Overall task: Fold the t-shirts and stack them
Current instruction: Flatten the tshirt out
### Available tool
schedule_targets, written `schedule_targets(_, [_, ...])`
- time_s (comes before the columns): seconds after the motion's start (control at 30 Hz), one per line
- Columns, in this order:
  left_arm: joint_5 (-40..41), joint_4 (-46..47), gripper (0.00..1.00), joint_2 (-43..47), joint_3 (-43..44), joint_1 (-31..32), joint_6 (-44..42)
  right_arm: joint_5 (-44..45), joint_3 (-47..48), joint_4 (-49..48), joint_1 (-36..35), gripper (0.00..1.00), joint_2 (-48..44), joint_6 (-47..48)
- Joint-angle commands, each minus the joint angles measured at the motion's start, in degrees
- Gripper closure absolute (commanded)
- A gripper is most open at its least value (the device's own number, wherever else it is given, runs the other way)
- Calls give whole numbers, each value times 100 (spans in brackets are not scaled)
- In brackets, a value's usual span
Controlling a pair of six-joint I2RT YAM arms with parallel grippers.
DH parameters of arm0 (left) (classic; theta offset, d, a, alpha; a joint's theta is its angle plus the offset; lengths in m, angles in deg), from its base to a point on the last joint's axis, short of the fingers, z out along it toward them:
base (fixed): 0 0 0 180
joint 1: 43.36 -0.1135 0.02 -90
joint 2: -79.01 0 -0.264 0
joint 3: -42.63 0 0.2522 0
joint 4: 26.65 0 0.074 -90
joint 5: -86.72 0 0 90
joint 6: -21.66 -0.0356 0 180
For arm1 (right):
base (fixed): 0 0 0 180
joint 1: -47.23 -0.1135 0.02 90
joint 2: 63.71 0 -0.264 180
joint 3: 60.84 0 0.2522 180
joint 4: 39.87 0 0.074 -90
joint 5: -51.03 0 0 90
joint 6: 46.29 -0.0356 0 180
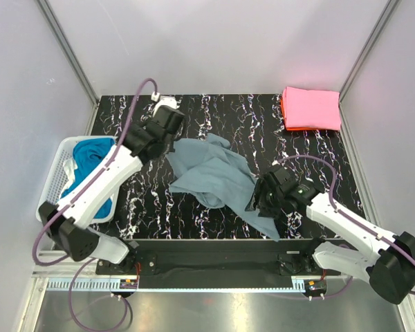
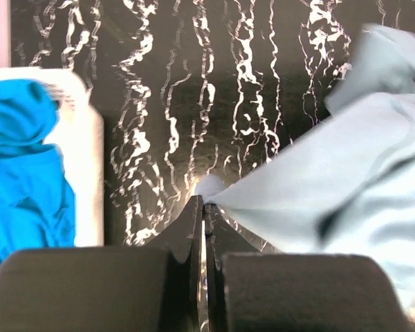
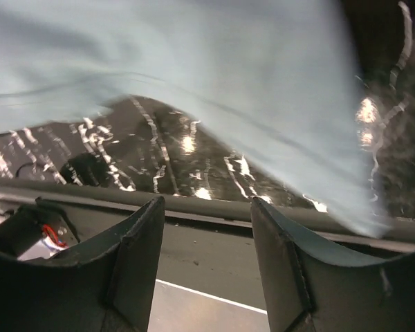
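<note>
A dusty grey-blue t-shirt (image 1: 214, 173) lies crumpled in the middle of the black marbled table. My left gripper (image 1: 171, 143) is at its far left corner; in the left wrist view the jaws (image 2: 204, 202) are shut on a pinch of that cloth (image 2: 332, 180). My right gripper (image 1: 256, 200) stands at the shirt's near right edge. In the right wrist view it (image 3: 206, 202) is open with nothing between its fingers, and the grey-blue cloth (image 3: 194, 62) drapes just ahead of them. A folded pink t-shirt (image 1: 311, 107) rests on an orange-red one (image 1: 283, 111) at the back right.
A white mesh basket (image 1: 55, 173) with bright blue t-shirts (image 1: 90, 162) sits at the table's left edge, seen also in the left wrist view (image 2: 86, 173). The table's front rim (image 3: 194, 207) runs just beyond my right fingers.
</note>
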Motion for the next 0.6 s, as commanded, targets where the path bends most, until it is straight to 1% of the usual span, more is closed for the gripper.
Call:
schedule_targets(0.0, [-113,-548,100,401,312,-59,80,607,-119,303,-111,39,-158,-592])
schedule_targets(0.17, [-175,-751,100,734,515,-76,10,739,-269,286,-216,39,-79,-716])
schedule_targets(0.27, [-570,-576,100,971,357,-85,10,766,-155,15,-348,37,-70,-542])
schedule_targets(0.33, [-912,-488,100,1051,165,-120,36,783,151,-249,-523,37,104,-392])
schedule_targets(0.37, [-1061,-426,100,1113,111,-146,62,975,301,-328,-646,36,210,-252])
schedule_targets(0.4, [-1411,-382,100,1122,67,-225,89,1107,642,-495,-969,36,350,-172])
schedule_targets(0.47, [-1826,-173,100,1209,-117,-348,150,1283,1012,-759,-1235,34,903,161])
schedule_targets(0.5, [-2167,-84,100,1236,-187,-497,177,1293,1406,-1056,-1445,33,1123,267])
schedule_targets(0.53, [-2283,-22,100,1254,-292,-576,194,1302,1601,-1241,-1560,32,1534,390])
schedule_targets(0.57, [-2354,5,100,1236,-320,-751,221,1371,1777,-1426,-1675,32,1730,652])
